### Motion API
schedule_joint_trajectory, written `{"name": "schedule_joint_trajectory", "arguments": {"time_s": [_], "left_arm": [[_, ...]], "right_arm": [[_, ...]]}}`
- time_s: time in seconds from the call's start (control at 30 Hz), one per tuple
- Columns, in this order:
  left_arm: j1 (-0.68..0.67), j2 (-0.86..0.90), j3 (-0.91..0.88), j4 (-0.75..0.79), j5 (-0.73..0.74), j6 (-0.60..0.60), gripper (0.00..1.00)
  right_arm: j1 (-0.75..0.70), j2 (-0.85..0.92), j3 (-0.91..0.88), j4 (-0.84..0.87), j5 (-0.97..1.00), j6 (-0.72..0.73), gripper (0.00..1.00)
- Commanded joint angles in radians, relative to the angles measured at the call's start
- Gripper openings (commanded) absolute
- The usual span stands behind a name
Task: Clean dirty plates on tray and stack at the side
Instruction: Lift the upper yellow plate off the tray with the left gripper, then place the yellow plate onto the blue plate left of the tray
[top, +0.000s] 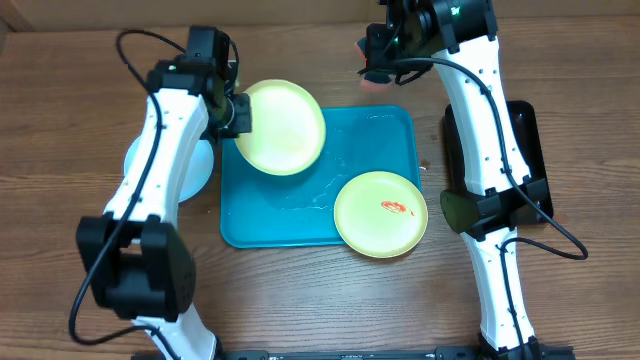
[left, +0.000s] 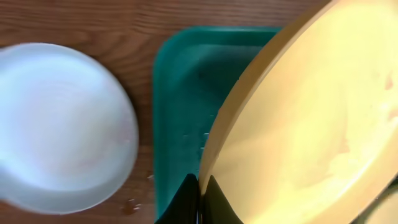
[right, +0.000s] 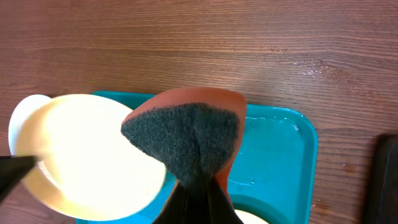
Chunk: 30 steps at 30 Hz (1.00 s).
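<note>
Two yellow plates are sitting over the blue tray (top: 385, 140). The left pincer (top: 240, 115) is pinching the left rim of the held plate (top: 285, 125), keeping it tilted above the tray's far left corner. The smeared plate (top: 380, 213) is lying on the near right corner and overhanging the rim. The light blue plate (left: 62, 124) is resting on the bench (top: 60, 100) just left of the tray. The right pincer (right: 196, 183) is squeezing a sponge (right: 186, 134) near the tray's far edge. A black tray (top: 527, 125) is lying further right.
</note>
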Motion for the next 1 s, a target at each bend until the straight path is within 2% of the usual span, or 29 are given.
{"name": "schedule_joint_trajectory", "arguments": {"time_s": [0.0, 0.37, 0.97], "left_arm": [[-0.037, -0.025, 0.015, -0.012, -0.198, -0.016, 0.04], [-0.212, -0.026, 0.015, -0.048, -0.62, -0.143, 0.04], [-0.354, -0.026, 0.015, -0.072, -1.04, -0.209, 0.04]], "right_arm": [[-0.014, -0.025, 0.017, 0.003, -0.013, 0.004, 0.04], [-0.014, -0.025, 0.017, 0.003, -0.012, 0.004, 0.04], [-0.014, -0.025, 0.017, 0.003, -0.012, 0.004, 0.04]]}}
